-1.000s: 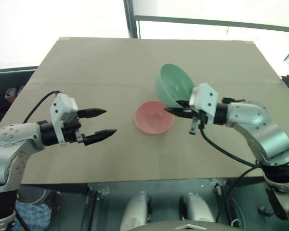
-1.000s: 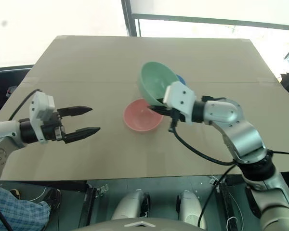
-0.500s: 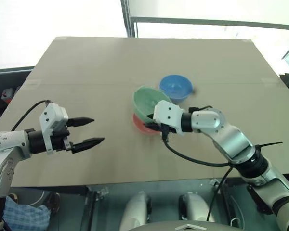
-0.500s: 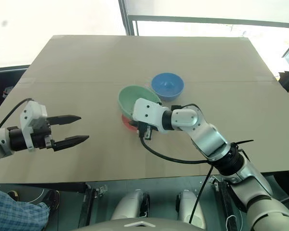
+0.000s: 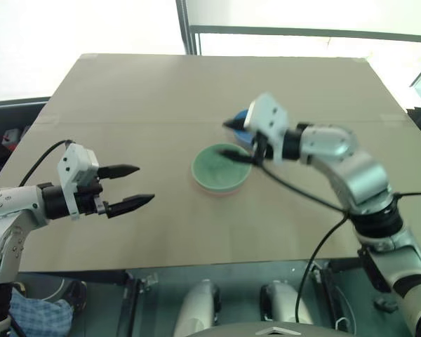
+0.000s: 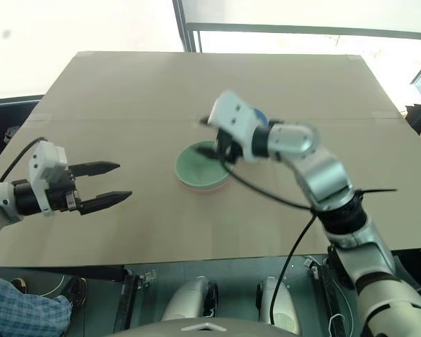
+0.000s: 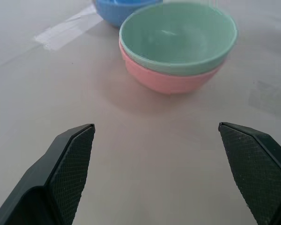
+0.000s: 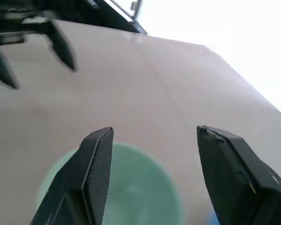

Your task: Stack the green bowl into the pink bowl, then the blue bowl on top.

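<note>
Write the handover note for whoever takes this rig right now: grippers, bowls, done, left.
Left gripper: open, empty, hovering over the table, off to the left of the bowls.
Right gripper: open, empty, raised above the stack's far-right side.
Green bowl: nested upright in the pink bowl, mid-table.
Blue bowl: on the table just behind the stack, partly hidden by the right gripper in the head views.
Done: green into pink.
Left: pick up the blue bowl and set it on top.
</note>
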You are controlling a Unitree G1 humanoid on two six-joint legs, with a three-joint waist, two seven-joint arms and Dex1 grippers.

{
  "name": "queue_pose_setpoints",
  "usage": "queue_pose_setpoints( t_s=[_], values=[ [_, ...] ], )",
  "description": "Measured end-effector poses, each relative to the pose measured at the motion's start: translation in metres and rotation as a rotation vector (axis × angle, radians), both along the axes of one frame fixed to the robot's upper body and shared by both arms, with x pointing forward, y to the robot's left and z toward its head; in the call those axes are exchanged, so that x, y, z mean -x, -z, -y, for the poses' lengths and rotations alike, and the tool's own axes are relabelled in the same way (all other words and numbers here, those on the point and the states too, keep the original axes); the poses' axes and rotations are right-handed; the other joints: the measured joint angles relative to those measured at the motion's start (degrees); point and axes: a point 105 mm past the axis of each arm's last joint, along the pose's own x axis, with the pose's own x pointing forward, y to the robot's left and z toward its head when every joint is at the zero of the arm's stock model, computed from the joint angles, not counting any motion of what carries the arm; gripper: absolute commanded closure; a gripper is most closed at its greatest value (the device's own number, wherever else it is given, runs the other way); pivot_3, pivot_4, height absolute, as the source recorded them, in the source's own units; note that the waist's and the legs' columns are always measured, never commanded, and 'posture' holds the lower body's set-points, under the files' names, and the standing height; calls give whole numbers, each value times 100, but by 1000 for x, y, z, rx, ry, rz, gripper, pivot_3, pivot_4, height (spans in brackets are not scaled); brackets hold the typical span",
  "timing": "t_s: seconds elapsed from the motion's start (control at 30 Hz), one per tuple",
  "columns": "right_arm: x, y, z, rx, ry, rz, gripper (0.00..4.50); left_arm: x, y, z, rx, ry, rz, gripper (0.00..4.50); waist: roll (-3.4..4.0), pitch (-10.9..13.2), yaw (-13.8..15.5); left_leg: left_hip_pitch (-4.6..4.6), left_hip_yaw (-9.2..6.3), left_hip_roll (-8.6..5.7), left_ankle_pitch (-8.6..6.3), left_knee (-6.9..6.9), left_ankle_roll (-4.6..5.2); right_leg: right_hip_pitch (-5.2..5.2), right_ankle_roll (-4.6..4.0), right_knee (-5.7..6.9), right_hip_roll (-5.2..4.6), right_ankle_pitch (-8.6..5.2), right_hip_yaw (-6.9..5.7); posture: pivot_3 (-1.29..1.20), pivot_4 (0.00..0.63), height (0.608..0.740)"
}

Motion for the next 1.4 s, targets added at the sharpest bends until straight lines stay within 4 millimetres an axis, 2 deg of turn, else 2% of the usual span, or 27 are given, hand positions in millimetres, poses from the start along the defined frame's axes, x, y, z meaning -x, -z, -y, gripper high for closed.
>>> queue_pose_setpoints(
  t_s=[0.07,0.13,0.23,0.3,0.43,0.57,0.7,0.83,0.97,1.1,1.3,1.4],
  values=[
    [-19,11,14,37,78,-17,1543,-5,-7,5,52,-11,32,0,-15,-1,-13,-1,2,-2,0,0,0,1,0,-1,0,0,1,0,150,740],
    [-39,35,26,99,164,-60,1543,-11,-12,6,75,-35,56,0,-26,-5,-35,-1,10,-6,0,0,1,3,1,-1,-1,1,9,0,150,740],
    [-60,65,34,160,248,-107,1543,-18,-17,6,80,-70,100,0,-17,3,-65,0,21,-8,1,-6,0,-7,1,1,5,1,19,0,150,740],
    [-68,76,29,187,259,-109,1543,-22,-20,5,75,-94,140,0,-15,4,-87,-1,23,-5,4,-13,-6,-15,1,2,13,1,21,0,150,740],
    [-89,81,14,215,294,-55,1543,-29,-18,1,35,-137,175,0,-16,3,-169,-3,25,-5,5,-21,-9,-13,1,4,13,2,21,0,150,740],
    [-94,101,0,272,282,-60,1543,-30,-11,3,8,-131,169,0,-13,5,-183,-4,24,-3,5,-24,-9,-14,2,4,12,2,21,0,150,740],
    [-94,114,-7,316,252,-70,2563,-30,-9,3,3,-134,168,0,-12,7,-183,-7,21,0,6,-24,-10,-13,2,4,11,2,17,0,150,740],
    [-92,108,-17,300,218,-51,2563,-30,-9,3,3,-134,169,0,-11,8,-192,-5,20,1,7,-23,-12,-14,2,6,12,2,17,0,150,740],
    [-95,98,-17,266,229,-40,2563,-29,-7,2,2,-135,163,0,-10,8,-184,-5,19,2,8,-22,-14,-13,2,6,11,2,16,0,150,740],
    [-98,81,-17,199,241,-20,2563,-29,-7,2,1,-134,163,0,-10,9,-187,-5,18,2,7,-23,-14,-13,1,7,10,2,16,0,150,740],
    [-86,53,-32,95,190,-57,2563,-29,-6,4,-6,-120,163,0,-9,9,-188,-5,18,4,7,-25,-14,-13,1,8,10,2,16,0,150,740],
    [-83,59,-31,97,192,-76,2563,-29,-4,5,-13,-115,157,0,-11,8,-169,-5,16,2,7,-23,-13,-10,1,9,9,2,13,0,150,740]
  ],
)
